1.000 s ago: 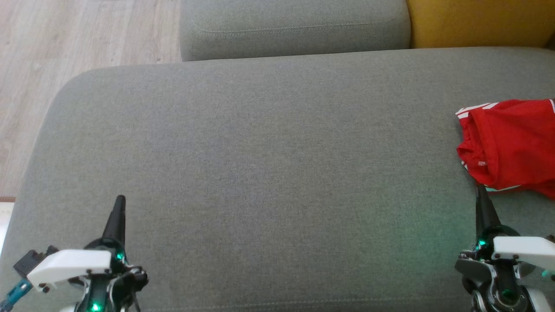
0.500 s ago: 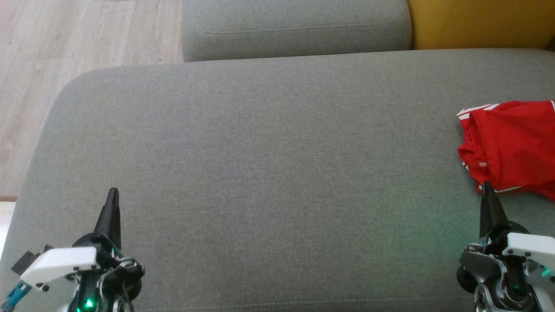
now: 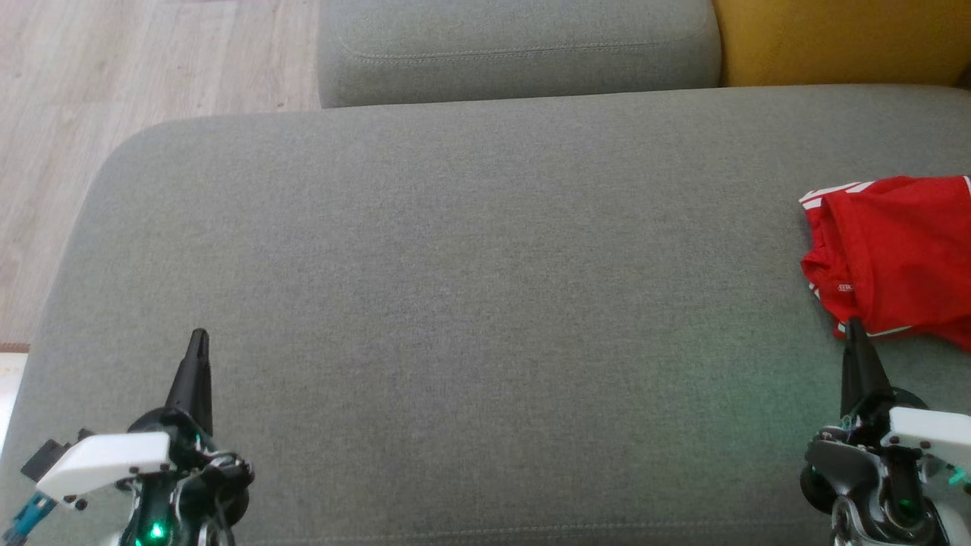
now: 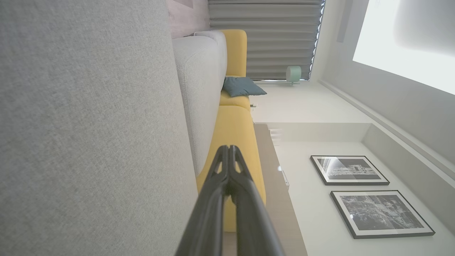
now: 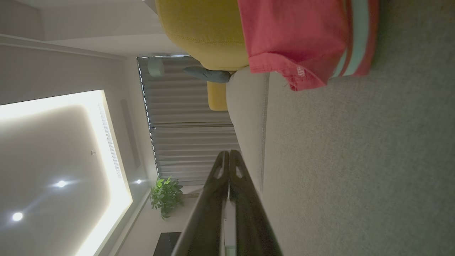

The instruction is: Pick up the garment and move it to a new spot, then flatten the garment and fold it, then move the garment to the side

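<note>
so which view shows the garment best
The head view: the garment lies loosely folded on the cushion's right side, its folds clear, though the frame edge cuts it off. The right wrist view catches a near corner with pale stripes, sideways and close.

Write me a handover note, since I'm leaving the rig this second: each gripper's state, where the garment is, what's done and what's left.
The left gripper is shut and empty, at the near left of the grey sofa seat.
The right gripper is shut and empty, its tip just short of the near edge of the red garment.
The red garment lies folded at the seat's right end, partly out of the head view.
Done, as it looks: the garment is folded and set aside.
Left, as it looks: nothing.
</note>
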Motion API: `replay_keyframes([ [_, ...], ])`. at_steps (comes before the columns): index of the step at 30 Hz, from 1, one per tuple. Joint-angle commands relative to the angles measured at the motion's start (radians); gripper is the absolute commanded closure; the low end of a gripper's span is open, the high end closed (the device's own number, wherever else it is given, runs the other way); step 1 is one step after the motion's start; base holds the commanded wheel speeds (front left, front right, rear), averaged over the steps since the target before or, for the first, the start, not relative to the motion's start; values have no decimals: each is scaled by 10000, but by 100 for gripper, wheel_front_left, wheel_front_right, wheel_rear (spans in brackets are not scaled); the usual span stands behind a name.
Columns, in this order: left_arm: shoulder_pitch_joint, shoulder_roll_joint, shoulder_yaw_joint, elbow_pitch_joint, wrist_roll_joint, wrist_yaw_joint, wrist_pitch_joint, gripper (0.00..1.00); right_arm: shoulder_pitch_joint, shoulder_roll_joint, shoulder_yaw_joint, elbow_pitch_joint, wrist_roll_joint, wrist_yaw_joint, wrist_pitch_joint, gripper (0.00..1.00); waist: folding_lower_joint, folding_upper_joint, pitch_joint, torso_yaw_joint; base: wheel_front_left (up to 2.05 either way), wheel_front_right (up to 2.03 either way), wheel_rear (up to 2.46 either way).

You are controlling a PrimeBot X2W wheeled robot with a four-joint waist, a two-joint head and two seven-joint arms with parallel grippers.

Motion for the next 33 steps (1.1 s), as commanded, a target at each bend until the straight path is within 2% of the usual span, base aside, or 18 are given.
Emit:
replay_keyframes([
  [1,-540,68,344,-300,-54,-73,72,100,-490,-136,183,-306,40,-7,94,100,0,0,0,-1,0,0,0],
  [33,-542,59,358,-300,-42,-73,83,100,-499,-65,82,-299,-45,-7,175,100,0,0,0,-1,0,0,0],
])
